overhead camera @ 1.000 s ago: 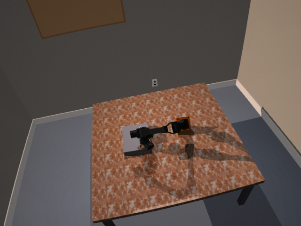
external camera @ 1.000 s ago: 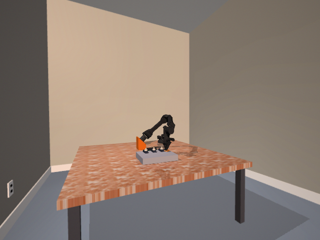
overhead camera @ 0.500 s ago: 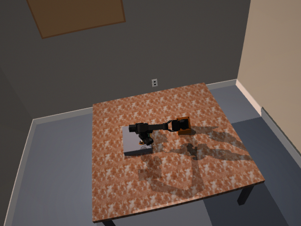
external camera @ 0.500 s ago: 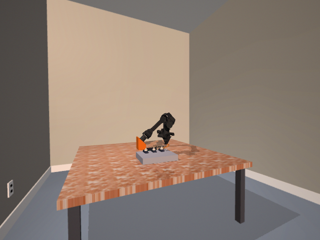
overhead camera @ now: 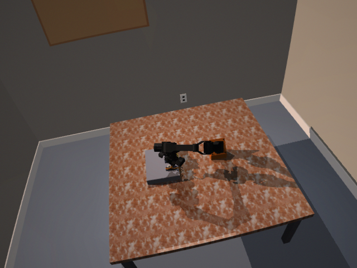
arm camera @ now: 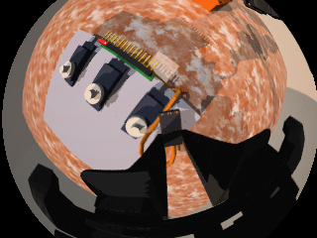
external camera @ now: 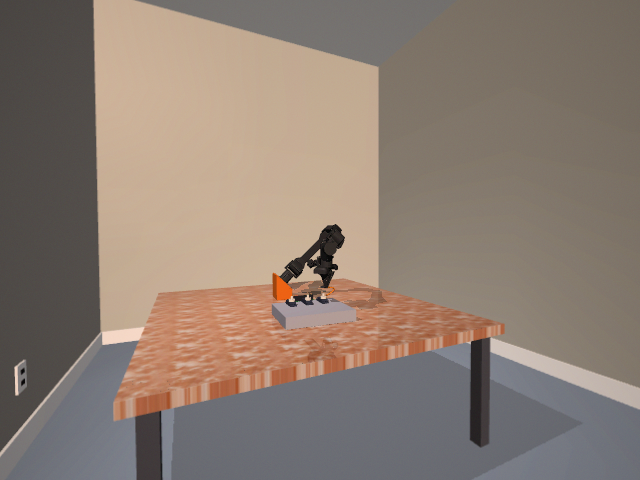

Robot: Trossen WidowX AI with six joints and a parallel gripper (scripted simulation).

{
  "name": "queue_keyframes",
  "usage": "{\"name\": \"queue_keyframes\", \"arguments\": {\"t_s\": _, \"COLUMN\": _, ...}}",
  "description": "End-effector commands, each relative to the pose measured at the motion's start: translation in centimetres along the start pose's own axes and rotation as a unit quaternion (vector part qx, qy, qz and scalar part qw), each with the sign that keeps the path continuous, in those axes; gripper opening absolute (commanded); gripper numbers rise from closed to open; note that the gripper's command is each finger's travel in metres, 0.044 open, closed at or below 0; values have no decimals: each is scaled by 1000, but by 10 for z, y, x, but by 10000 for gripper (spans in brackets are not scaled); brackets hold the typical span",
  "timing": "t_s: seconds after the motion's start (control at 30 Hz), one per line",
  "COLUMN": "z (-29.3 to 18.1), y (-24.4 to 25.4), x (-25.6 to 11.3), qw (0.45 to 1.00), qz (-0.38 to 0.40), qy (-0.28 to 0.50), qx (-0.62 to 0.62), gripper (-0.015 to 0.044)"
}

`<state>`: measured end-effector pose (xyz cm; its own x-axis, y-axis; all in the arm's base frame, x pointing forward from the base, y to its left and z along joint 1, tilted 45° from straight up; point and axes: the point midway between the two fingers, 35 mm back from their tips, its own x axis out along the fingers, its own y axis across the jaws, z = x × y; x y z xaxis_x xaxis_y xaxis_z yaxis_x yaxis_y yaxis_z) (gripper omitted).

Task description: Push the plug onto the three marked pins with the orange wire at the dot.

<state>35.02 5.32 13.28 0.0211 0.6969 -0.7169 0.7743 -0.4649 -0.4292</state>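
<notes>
The small black plug [arm camera: 171,128] is pinched between the fingertips of my gripper [arm camera: 171,136] [external camera: 325,285], above the near corner of the grey holder block [arm camera: 94,144] [external camera: 320,317] [overhead camera: 154,168]. Its end with a row of small holes faces away from my fingers. The orange lead [arm camera: 175,100] loops from the servo past the plug and back under it. A row of thin gold pins [arm camera: 130,49] sticks out from a green strip along the block's edge, apart from the plug. A red mark [arm camera: 102,42] is at the row's far left end; its dot is too small to tell.
Three dark servos with white horns [arm camera: 66,69] [arm camera: 94,93] [arm camera: 136,127] stand on the block, the nearest close beside my left fingertip. The orange arm base [external camera: 280,289] [overhead camera: 218,156] stands on the patterned table [overhead camera: 138,219] [external camera: 217,341], on the pin side of the block.
</notes>
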Motion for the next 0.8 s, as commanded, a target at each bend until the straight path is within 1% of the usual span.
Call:
{"name": "queue_keyframes", "arguments": {"t_s": 0.0, "z": 11, "y": 6, "x": -1, "qw": 999, "qz": 4, "qy": -3, "qx": -52, "gripper": 0}}
{"name": "queue_keyframes", "arguments": {"t_s": 0.37, "z": 37, "y": 13, "x": -3, "qw": 979, "qz": 6, "qy": -7, "qx": -205, "gripper": 0}}
{"name": "queue_keyframes", "arguments": {"t_s": 0.77, "z": 66, "y": 19, "x": -4, "qw": 930, "qz": 5, "qy": -10, "qx": -367, "gripper": 0}}
